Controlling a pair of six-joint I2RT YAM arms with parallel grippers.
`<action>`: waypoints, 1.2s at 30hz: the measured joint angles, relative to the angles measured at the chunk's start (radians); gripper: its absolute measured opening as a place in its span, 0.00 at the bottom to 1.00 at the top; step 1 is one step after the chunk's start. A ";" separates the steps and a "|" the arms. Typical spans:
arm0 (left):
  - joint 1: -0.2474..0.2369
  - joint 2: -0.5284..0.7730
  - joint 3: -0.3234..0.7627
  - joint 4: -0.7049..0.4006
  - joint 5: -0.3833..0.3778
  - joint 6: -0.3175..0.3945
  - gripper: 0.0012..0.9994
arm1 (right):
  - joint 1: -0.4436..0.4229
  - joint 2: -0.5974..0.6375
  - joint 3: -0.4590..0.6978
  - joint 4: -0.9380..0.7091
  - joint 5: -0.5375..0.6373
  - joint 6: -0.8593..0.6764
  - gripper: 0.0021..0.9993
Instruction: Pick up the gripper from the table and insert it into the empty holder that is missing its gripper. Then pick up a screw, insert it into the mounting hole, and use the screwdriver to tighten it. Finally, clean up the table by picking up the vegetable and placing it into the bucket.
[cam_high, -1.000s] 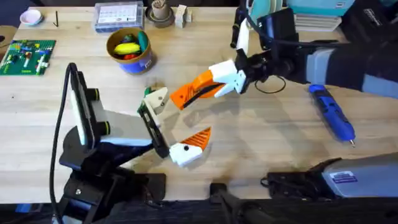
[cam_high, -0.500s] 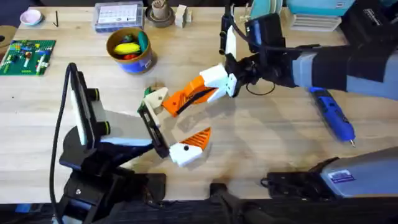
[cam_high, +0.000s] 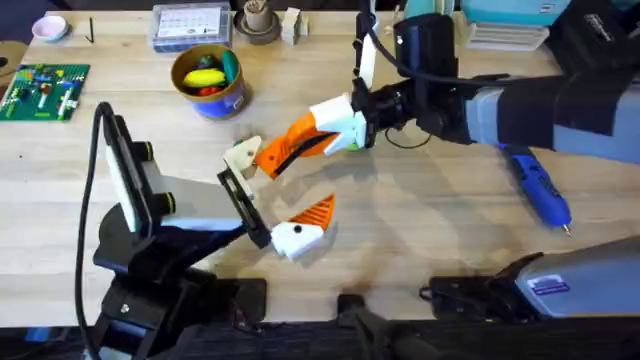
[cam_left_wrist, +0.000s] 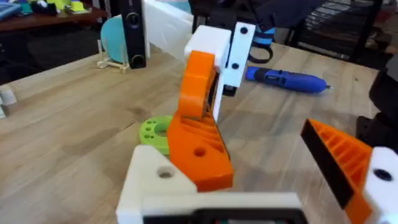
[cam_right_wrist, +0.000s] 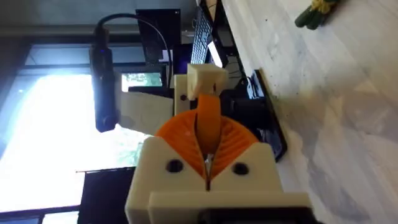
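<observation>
The right gripper (cam_high: 290, 148) reaches in over the middle of the pale wood-grain table (cam_high: 430, 230), its ribbed orange pads pinched tight on the gripper (cam_left_wrist: 200, 152), a ribbed orange plastic wedge with a round hole in its side. That wedge sits pressed against the holder (cam_high: 243, 157), a white angular printed mount on the left gripper (cam_high: 275, 200). The left gripper's jaws stand wide apart, nothing between them; its other finger carries a ribbed orange pad (cam_high: 316, 212) on a white mount. Behind the wedge lies a green round disc (cam_left_wrist: 155, 132) with holes. The blue pen-shaped screwdriver (cam_high: 532, 180) lies near the table's right edge. The round blue bucket (cam_high: 208, 82), yellow inside, sits toward the far left corner.
</observation>
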 joint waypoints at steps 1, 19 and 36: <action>0.002 0.000 0.000 0.000 -0.007 0.001 0.99 | 0.005 0.000 -0.001 0.026 0.006 0.010 0.01; 0.018 -0.001 0.000 0.003 -0.113 0.021 0.99 | 0.074 0.000 -0.017 0.209 0.153 0.146 0.01; 0.023 0.000 0.002 -0.001 -0.080 -0.033 0.99 | 0.137 0.000 -0.011 0.126 0.256 0.113 0.01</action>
